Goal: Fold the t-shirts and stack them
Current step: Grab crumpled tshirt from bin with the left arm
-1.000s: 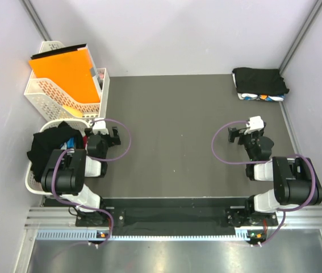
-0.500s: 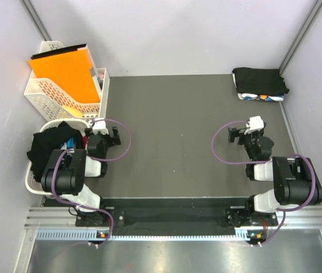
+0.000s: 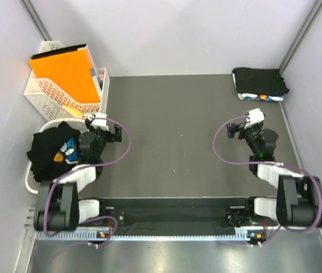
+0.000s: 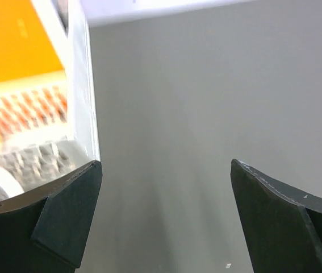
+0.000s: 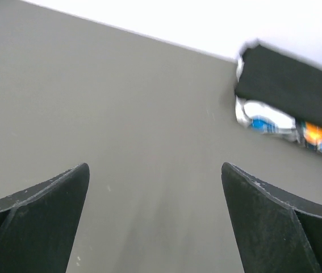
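Observation:
A folded stack of t-shirts (image 3: 260,83) lies at the table's far right corner, a black one on top of a white-blue patterned one (image 5: 285,126). More black t-shirts (image 3: 50,149) are heaped in a round white basket (image 3: 30,181) at the near left. My left gripper (image 3: 113,132) hangs open over the bare mat beside that basket, nothing between its fingers (image 4: 64,219). My right gripper (image 3: 231,129) is open too, over the mat well short of the folded stack (image 5: 288,85), and holds nothing.
A white lattice basket (image 3: 64,99) with an orange folder (image 3: 64,71) stands at the far left; its wall (image 4: 84,102) shows close to my left gripper (image 4: 166,190). Grey walls close in the table on three sides. Dark mat (image 3: 172,125) lies between the arms.
Both arms have stretched out and lifted, carrying the grippers a little farther from their bases. Both grippers stay open. The shirts have not moved.

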{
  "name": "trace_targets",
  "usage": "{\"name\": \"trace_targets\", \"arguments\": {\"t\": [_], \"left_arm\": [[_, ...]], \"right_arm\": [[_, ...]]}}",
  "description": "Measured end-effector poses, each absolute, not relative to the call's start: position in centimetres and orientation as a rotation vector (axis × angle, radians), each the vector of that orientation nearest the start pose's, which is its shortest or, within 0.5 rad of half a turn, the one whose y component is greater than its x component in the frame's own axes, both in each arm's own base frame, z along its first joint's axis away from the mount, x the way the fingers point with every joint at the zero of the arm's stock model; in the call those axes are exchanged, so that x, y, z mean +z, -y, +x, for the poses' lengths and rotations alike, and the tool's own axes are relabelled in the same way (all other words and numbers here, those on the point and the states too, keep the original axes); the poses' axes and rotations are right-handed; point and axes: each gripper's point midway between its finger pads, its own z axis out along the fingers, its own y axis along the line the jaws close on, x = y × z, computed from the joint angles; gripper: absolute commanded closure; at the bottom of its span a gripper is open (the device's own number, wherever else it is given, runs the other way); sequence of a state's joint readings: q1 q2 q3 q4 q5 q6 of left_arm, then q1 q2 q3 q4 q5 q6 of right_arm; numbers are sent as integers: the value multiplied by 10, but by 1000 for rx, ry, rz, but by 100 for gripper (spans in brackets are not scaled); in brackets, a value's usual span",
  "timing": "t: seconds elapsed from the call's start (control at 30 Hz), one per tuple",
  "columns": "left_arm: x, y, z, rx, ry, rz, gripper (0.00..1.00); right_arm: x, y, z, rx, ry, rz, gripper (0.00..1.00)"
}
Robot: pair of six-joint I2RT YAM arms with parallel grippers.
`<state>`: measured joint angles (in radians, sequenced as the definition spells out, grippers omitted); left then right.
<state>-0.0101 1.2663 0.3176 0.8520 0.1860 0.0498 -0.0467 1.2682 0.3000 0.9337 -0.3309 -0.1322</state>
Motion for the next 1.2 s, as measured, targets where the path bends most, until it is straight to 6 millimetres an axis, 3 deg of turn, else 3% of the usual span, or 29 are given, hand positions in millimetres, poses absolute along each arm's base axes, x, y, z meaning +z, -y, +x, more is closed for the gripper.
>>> {"name": "trace_targets", "arguments": {"t": [0.1,0.13,0.3,0.43,0.57,0.7,0.8,0.9,1.1,1.2], "left_arm": [[177,39,374,-120,-1599,255,1],[201,41,375,-106,-1581,299,1],[259,44,380,-34,-1616,483,1],[295,37,373,60,-1667,613,1],[285,19,358,175,-1790,687,1],[268,-10,349,335,-1906,671,1],[265,-28,346,443,-1981,671,1],[269,-40,349,512,-2028,670,1],[264,-48,350,544,-2101,668,1],[259,-49,352,545,-2120,640,5]], "right_arm": [[178,-45,375,162,-1540,-400,0],[187,-48,375,170,-1532,-428,0],[234,-61,386,192,-1615,-663,0],[279,-52,407,141,-1721,-740,0],[291,-29,420,28,-1891,-803,0],[280,-8,425,-71,-2057,-850,0],[269,-2,414,-90,-2151,-888,0],[270,-13,401,-66,-2184,-954,0],[290,-60,395,-64,-2153,-1186,0],[291,-67,394,-98,-2161,-1250,0]]}}
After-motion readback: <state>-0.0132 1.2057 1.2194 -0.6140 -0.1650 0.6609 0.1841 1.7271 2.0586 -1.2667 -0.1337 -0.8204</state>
